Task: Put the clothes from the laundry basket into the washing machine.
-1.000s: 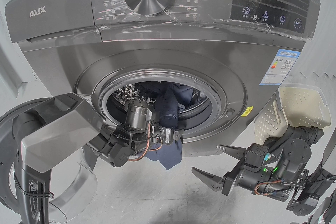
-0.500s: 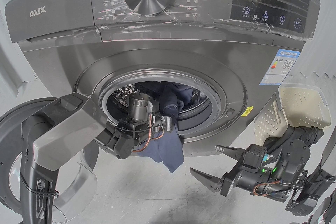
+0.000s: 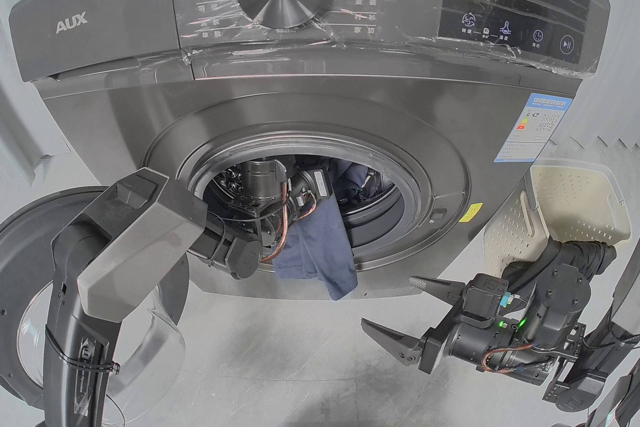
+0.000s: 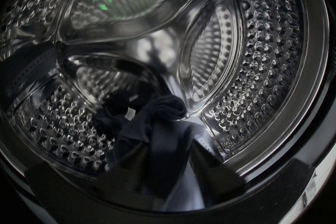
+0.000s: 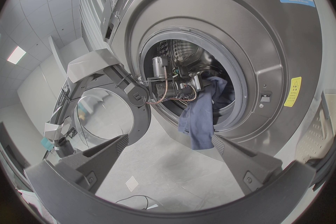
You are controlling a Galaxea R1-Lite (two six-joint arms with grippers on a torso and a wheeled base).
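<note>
The grey washing machine (image 3: pixel 427 135) stands with its round door open. My left gripper (image 3: pixel 331 178) is at the drum opening, part open around a dark blue garment (image 3: pixel 317 248). The cloth runs from the drum over the door rim and hangs down outside. In the left wrist view the garment (image 4: pixel 164 137) lies bunched between my left gripper (image 4: pixel 171 161) and the perforated steel drum (image 4: pixel 266 60). My right gripper (image 3: pixel 400 308) hangs open low at the right, holding nothing, beside the cream laundry basket (image 3: pixel 573 195). The right wrist view shows the garment (image 5: pixel 199 123) beyond my right gripper (image 5: pixel 169 139).
The machine's glass door (image 3: pixel 27 288) is swung out to the left, behind my left arm. The basket (image 5: pixel 315 130) stands against the machine's right side. Bare grey floor (image 3: pixel 287 355) lies in front of the machine.
My left gripper has risen from below the door rim into the drum opening, lifting the blue garment with it. The right arm has barely moved.
</note>
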